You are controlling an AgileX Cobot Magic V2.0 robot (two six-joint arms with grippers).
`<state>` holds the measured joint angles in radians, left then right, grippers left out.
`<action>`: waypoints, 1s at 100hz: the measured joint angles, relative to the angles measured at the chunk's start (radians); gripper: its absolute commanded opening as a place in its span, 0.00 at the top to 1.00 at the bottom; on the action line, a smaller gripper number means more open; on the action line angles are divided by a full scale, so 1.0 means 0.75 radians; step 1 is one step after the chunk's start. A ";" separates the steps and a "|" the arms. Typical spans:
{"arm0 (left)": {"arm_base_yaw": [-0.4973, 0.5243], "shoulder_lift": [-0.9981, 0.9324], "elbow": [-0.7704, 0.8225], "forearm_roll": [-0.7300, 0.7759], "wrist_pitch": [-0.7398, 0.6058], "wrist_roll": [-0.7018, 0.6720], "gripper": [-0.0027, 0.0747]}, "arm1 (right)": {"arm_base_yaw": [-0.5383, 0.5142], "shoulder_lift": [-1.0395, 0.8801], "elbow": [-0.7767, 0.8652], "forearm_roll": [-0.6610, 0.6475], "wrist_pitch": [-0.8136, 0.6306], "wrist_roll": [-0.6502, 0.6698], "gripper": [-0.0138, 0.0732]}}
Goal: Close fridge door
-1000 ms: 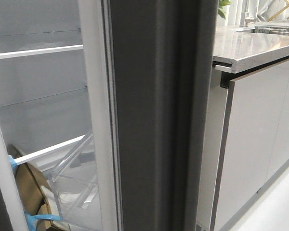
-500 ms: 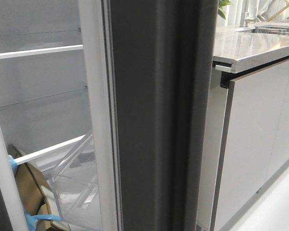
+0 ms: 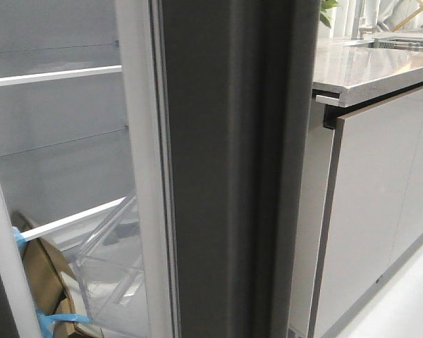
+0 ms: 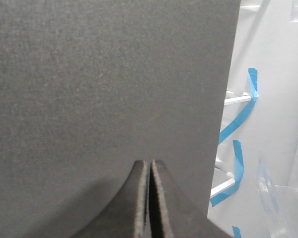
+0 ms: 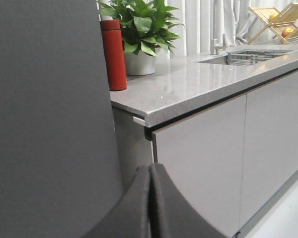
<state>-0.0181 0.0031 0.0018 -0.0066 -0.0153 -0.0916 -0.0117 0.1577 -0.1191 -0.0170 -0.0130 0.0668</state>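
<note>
A: Looking forward, we see the fridge door (image 3: 225, 169) edge-on, a thick matte dark grey panel filling the middle of the front view from top to bottom, with its white inner lining (image 3: 142, 169) and a thin grey gasket (image 3: 163, 211) along its left side.

B: It stands open. To its left we see into the fridge: a white shelf (image 3: 53, 76) higher up, a clear plastic bin (image 3: 113, 274) low down, and a brown cardboard piece (image 3: 46, 282) with blue tape (image 3: 56, 320) beside that bin.

A: On the right, we have the glossy pale grey cabinet doors (image 3: 374, 211) under a grey countertop (image 3: 370, 70).

B: And our grippers?

A: Our left gripper (image 4: 149, 171) has its fingers (image 4: 139, 208) pressed together with nothing between them, right in front of the dark grey door face; whether the tips touch it, we cannot tell.

B: Our right gripper (image 5: 150, 173) is also clenched and empty, between the dark grey panel and the cabinets. Beyond it, a red bottle (image 5: 113, 54) stands beside a potted plant (image 5: 139, 34) on the countertop, with a sink (image 5: 243, 55) farther along.
</note>
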 measured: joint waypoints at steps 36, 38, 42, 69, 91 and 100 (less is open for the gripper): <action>0.000 0.000 0.000 0.000 0.000 0.000 0.99 | 0.043 0.366 -0.491 0.000 0.006 0.000 0.93; 0.000 0.000 0.000 0.000 0.000 0.000 0.99 | 0.043 0.386 -0.523 0.000 0.017 0.000 0.93; 0.000 0.000 0.000 0.000 0.000 0.000 0.99 | 0.043 0.418 -0.579 0.000 0.031 0.000 0.93; 0.000 0.000 0.000 0.000 0.000 0.000 0.99 | 0.043 0.647 -0.987 0.000 0.352 0.000 0.93; 0.000 0.000 0.000 0.000 0.000 0.000 0.99 | 0.043 0.765 -1.103 0.007 0.413 0.000 0.93; 0.000 0.000 0.000 0.000 0.000 0.000 0.99 | 0.043 0.796 -1.127 0.035 0.425 0.000 0.93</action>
<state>-0.0181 0.0031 0.0018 -0.0066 -0.0153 -0.0916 0.0204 0.7543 -0.9643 0.0094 0.3061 0.0668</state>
